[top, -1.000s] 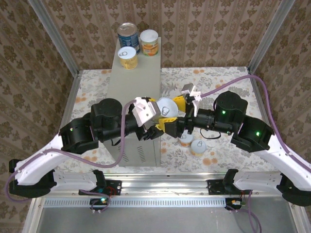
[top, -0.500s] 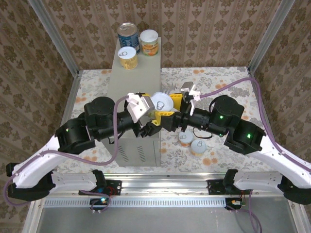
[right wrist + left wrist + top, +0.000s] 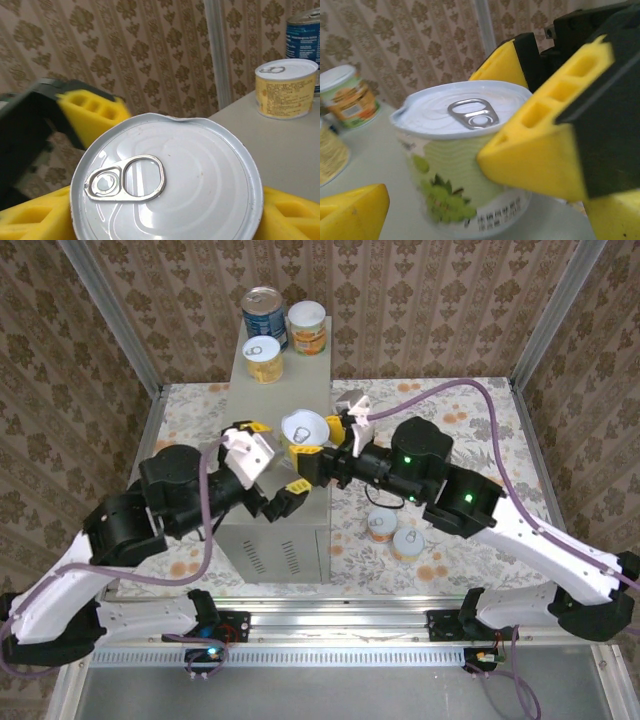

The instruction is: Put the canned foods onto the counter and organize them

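A short can [image 3: 303, 427] with a pale pull-tab lid [image 3: 167, 180] and a greenish label [image 3: 465, 165] sits low over the grey counter [image 3: 283, 385]. My right gripper [image 3: 318, 437] is shut on it, its yellow fingers [image 3: 545, 145] on both sides. My left gripper [image 3: 270, 460] is open just left of the can, one fingertip [image 3: 350, 212] clear of it. At the counter's far end stand a blue can [image 3: 264, 312], an orange-labelled can [image 3: 307, 326] and a yellow can [image 3: 263, 358].
Two more short cans [image 3: 381, 527] [image 3: 407, 542] stand on the floral floor right of the counter, under my right arm. Patterned walls and metal frame posts [image 3: 110, 320] close the space in behind and at the sides.
The left gripper opened and drew back to the left, off the can. The right gripper closed on the can and carried it left and farther over the counter.
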Robot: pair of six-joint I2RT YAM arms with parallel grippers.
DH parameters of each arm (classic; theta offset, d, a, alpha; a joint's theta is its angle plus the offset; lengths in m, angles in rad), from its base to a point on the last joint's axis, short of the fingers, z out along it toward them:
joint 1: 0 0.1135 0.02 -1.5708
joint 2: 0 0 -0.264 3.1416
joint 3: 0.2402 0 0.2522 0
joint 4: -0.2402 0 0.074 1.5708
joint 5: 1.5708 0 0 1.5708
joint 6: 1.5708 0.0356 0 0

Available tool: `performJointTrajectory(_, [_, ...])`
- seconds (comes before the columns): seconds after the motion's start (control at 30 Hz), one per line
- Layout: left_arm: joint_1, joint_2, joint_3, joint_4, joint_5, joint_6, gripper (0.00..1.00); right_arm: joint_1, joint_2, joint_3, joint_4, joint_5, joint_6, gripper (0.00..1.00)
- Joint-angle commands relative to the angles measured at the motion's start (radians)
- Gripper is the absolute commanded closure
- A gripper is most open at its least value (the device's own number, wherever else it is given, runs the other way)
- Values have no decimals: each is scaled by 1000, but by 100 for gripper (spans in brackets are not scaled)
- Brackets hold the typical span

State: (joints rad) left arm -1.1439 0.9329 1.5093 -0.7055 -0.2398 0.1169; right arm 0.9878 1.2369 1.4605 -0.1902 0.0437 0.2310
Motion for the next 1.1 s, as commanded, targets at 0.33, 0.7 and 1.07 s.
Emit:
performJointTrajectory(0.33, [9, -189, 33, -177, -227, -23, 0, -76, 182, 167, -45, 94, -115, 28])
performJointTrajectory(0.7, [9, -175, 21, -175, -228, -11, 0, -106, 307, 252, -53, 182, -206, 22])
performJointTrajectory(1.07, [9, -169, 3, -152, -221, -5, 0, -108, 283, 219, -56, 212, -219, 6])
